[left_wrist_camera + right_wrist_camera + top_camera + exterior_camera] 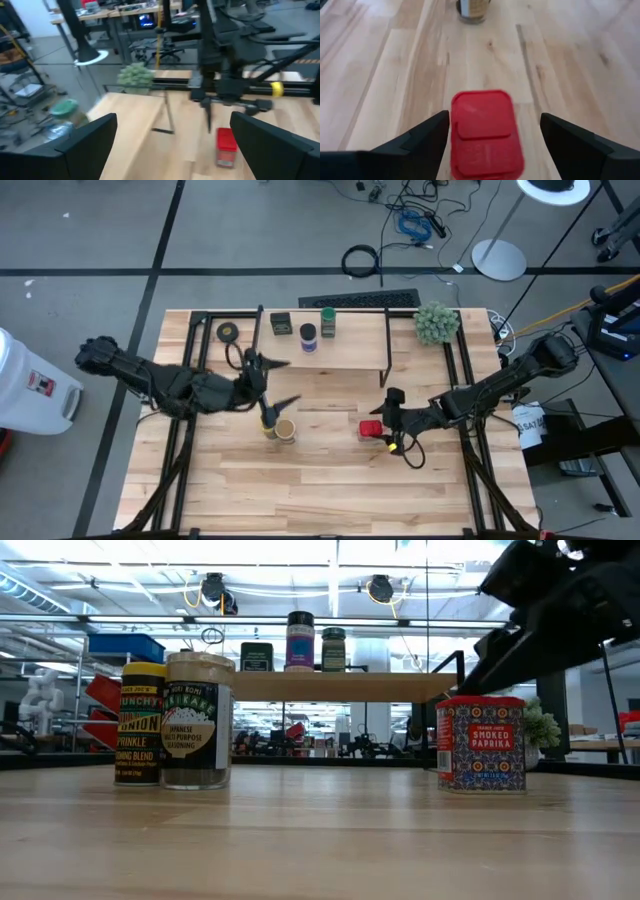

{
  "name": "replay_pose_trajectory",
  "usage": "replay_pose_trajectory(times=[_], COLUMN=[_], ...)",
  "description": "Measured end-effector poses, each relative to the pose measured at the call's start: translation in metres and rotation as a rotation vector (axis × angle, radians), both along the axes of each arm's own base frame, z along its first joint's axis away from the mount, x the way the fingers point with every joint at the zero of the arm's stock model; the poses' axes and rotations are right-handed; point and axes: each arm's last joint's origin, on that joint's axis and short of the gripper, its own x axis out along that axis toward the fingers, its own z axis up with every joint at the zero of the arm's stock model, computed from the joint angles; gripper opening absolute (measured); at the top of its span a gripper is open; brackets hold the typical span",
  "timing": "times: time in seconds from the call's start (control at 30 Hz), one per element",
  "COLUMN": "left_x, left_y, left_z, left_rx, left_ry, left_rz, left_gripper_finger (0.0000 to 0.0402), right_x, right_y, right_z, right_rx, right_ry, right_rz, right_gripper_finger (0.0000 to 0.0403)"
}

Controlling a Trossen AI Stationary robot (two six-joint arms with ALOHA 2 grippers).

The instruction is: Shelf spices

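Smoked paprika tin point(485, 132), red and square, stands upright on the table point(330, 480) in front of the shelf point(340, 350), squarely between the spread fingers of the right tool point(385, 432), which straddle it with a gap on each side, untouched. The right arm is much the nearer. The left tool point(270, 385) hangs wide open over the yellow-lidded jar point(141, 725) and tan-lidded jar point(197, 720), farther from the tin.

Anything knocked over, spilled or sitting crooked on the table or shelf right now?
Nothing stands out. The red tin and the two jars, yellow-lidded and tan-lidded, stand upright on the table; three more containers stand upright on the shelf. No spills.
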Motion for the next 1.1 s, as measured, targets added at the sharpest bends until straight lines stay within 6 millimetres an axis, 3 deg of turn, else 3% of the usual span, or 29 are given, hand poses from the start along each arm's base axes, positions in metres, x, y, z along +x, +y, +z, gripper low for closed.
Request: replay_pose_trajectory(times=[0.27, 0.4, 0.57, 0.7, 0.83, 1.1], left_x=[-0.003, -0.005, -0.006, -0.001, 0.010, 0.032], left_y=[0.054, 0.083, 0.110, 0.124, 0.134, 0.128], left_z=[0.024, 0.028, 0.025, 0.017, 0.009, -0.009], left_rx=[-0.002, -0.038, -0.073, -0.080, 0.058, 0.081], left_ry=[0.113, 0.108, 0.148, 0.192, 0.269, 0.357], left_rz=[0.093, 0.134, 0.064, 0.055, 0.090, 0.035], left_gripper_finger=[0.0398, 0.0398, 0.0398, 0.0398, 0.0398, 0.0398], right_x=[-0.007, -0.010, -0.012, -0.014, -0.015, -0.016], right_y=[-0.004, -0.005, -0.006, -0.006, -0.007, -0.008], right_z=[0.018, 0.024, 0.030, 0.032, 0.035, 0.037], right_rx=[-0.013, -0.010, -0.005, -0.007, -0.019, 0.002], right_ry=[-0.085, -0.115, -0.142, -0.155, -0.168, -0.180], right_rz=[-0.003, 0.003, 0.005, 0.009, -0.006, -0.016], right_gripper_finger=[0.0302, 0.0302, 0.0302, 0.0302, 0.0302, 0.0302])
